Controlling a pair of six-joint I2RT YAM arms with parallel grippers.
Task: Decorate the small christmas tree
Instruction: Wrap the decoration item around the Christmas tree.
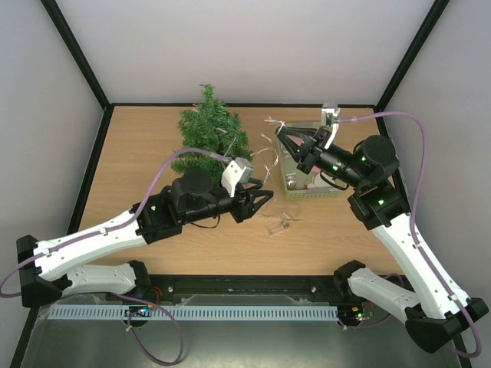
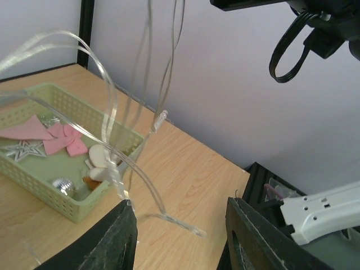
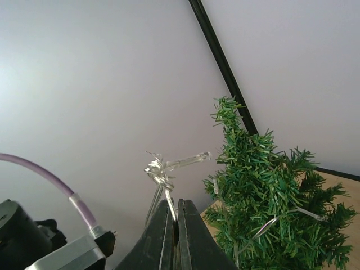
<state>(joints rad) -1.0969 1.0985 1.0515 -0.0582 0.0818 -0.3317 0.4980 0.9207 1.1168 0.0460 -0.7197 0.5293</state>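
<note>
tree (image 1: 209,134) stands upright at the back of the table (image 1: 138,169), left of the pale green basket (image 1: 330,193). my right gripper (image 3: 178,205) is pressed tight on a knot of clear light wire (image 3: 160,171). my left gripper (image 2: 180,225) has its fingers (image 2: 121,242) spread, with loose wire strands hanging between them.

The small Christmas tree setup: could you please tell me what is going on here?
The right gripper is shut on a clear string of lights, holding it up near the pale green basket of ornaments. Its loose strands hang down in front of the left gripper, whose jaws stand apart low over the table, gripping nothing. The small christmas tree stands upright at the back, with part of the string already lying in its branches.
</note>
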